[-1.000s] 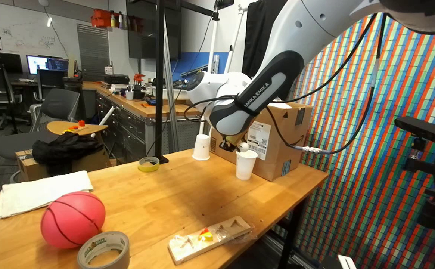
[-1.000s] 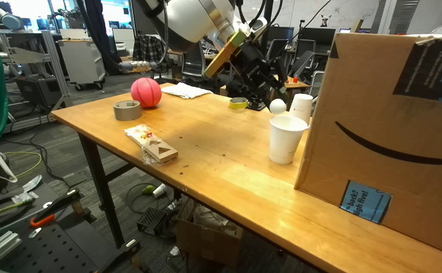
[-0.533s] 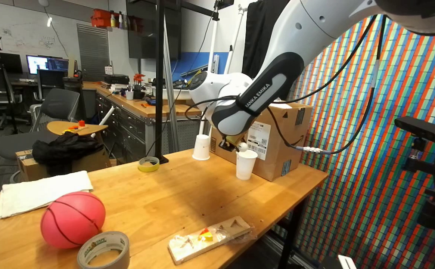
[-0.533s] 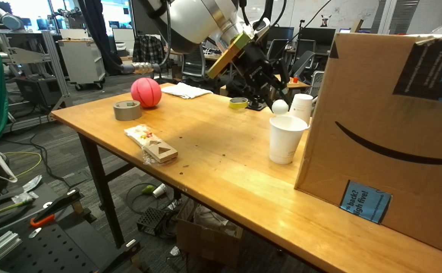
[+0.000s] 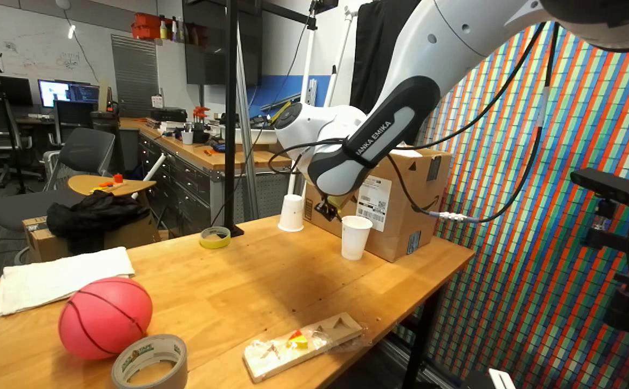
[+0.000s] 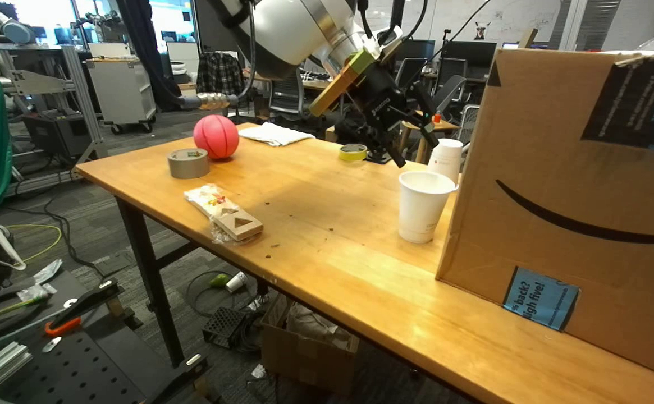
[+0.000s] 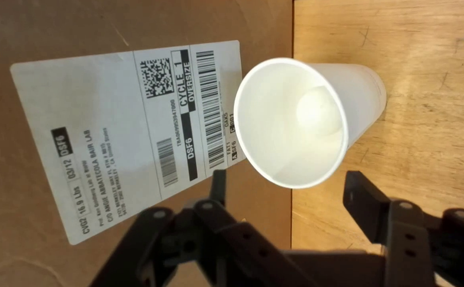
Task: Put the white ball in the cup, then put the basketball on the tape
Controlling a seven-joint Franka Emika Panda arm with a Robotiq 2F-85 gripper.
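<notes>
The white ball (image 7: pixel 318 109) lies inside the white cup (image 7: pixel 361 91), seen in the wrist view; it is hidden in both exterior views. The cup stands upright on the table beside the cardboard box and also shows in the exterior views (image 5: pixel 355 240) (image 6: pixel 423 210). My gripper (image 7: pixel 285 179) is open and empty, its fingers apart just above and beside the cup's rim. The pink basketball (image 5: pixel 106 319) (image 6: pixel 216 137) rests on the table at the far end from the box. The grey tape (image 5: pixel 178 373) (image 6: pixel 188 165) lies flat next to it.
The cardboard box (image 6: pixel 557 163) stands right next to the cup. An upside-down white cup (image 5: pixel 291 213) is behind. A yellow tape roll (image 5: pixel 215 243), a white cloth (image 5: pixel 66 275) and a wrapped wooden block (image 5: pixel 303 346) lie on the table. A black post (image 5: pixel 230 119) rises at the edge.
The gripper has opened and let go of the white ball, which has dropped into the cup. The arm has shifted only slightly. The basketball and tape have not moved.
</notes>
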